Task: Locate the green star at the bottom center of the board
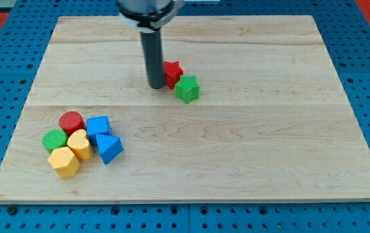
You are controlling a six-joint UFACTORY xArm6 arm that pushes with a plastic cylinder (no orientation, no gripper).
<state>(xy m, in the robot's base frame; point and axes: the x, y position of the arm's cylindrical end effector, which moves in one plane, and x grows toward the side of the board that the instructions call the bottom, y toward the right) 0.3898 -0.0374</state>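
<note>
Green star (187,89) lies on the wooden board (236,162) slightly above the centre of the frame, well apart from the board's lower edge. It sits upright on its flat face. A red star (173,72) lies just beside it, toward the upper left, and the two blocks appear to touch at one corner.

My tip (156,86) rests on the board at the left of the red star, touching it or very nearly so; the exact contact cannot be resolved. The tip is near the green star but separated from it by a narrow strip of bare wood. The rod rises vertically from the tip to the dark mount at the top edge of the frame. The end effector is a plain rod: it has no jaws, and it holds nothing.

A cluster of six blocks occupies the lower left of the frame, well apart from the tip and both stars:
- a red cylinder (71,122) at the cluster's top;
- a green cylinder (54,140) at its left;
- a yellow heart (80,144) in the middle;
- a yellow hexagon (64,162) at the bottom;
- a blue cube (98,125) at the upper right;
- a blue triangle (109,148) at the right.

Adjacent blocks in the cluster touch one another. The board rests on a blue perforated table (3,26).
</note>
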